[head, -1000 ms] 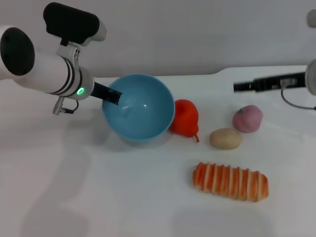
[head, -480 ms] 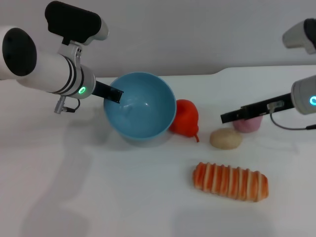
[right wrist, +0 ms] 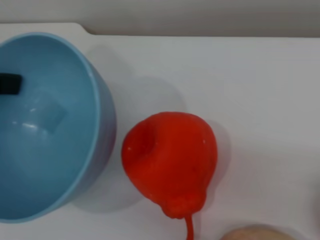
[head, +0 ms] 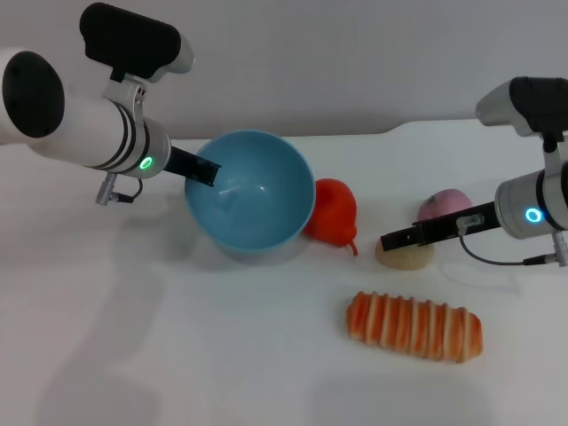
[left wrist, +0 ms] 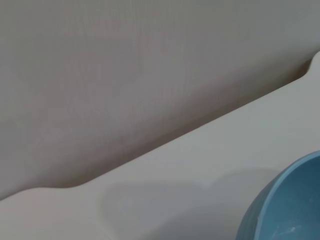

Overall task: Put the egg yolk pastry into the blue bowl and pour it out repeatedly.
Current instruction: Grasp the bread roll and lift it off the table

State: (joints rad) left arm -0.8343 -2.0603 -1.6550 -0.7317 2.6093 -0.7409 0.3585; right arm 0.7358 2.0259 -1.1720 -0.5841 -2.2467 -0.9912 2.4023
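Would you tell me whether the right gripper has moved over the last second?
Yes. The right gripper has swung down and toward the robot's left, from behind the pink bun to just over the egg yolk pastry.

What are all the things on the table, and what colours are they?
Blue bowl: one, light blue, standing upright at the left of the group, nothing in it but a finger of the left gripper.
Red pear-shaped toy: one, red, right beside the bowl.
Egg yolk pastry: one, pale tan, on the table to the right of the red toy.
Pink bun: one, pink, behind the pastry.
Striped bread: one, orange and white, nearest the camera.
Table: one, white, under everything.
Left gripper: one, black, holding the bowl's rim.
Right gripper: one, black, reaching in just over the pastry.
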